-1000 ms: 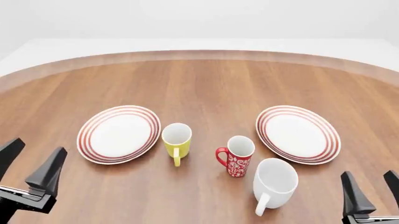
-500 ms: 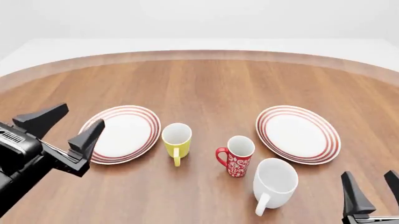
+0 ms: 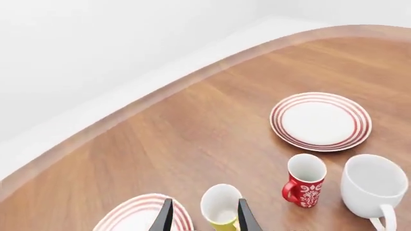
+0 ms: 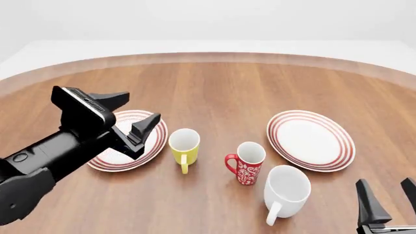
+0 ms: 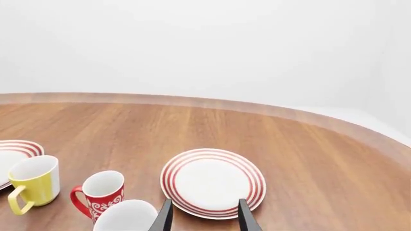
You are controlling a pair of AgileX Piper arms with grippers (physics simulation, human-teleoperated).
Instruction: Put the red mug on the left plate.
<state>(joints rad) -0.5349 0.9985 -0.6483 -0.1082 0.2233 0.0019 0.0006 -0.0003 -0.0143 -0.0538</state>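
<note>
The red mug (image 4: 246, 164) with white swirls stands upright at the table's middle front, handle to the left. It also shows in the left wrist view (image 3: 304, 181) and the right wrist view (image 5: 101, 192). The left plate (image 4: 153, 142) is white with red rings, left of the mugs, and partly hidden by my left arm. My left gripper (image 4: 142, 105) is open and empty above that plate, well left of the red mug. My right gripper (image 4: 385, 187) is open and empty at the near right corner.
A yellow mug (image 4: 184, 145) stands between the left plate and the red mug. A bigger white mug (image 4: 286, 191) stands close to the red mug's front right. A second ringed plate (image 4: 311, 140) lies at the right. The table's curved far edge (image 4: 208, 56) is beyond.
My left arm has risen from the near left corner and swung forward and right, over the left plate. The right arm and all the dishes have stayed put.
</note>
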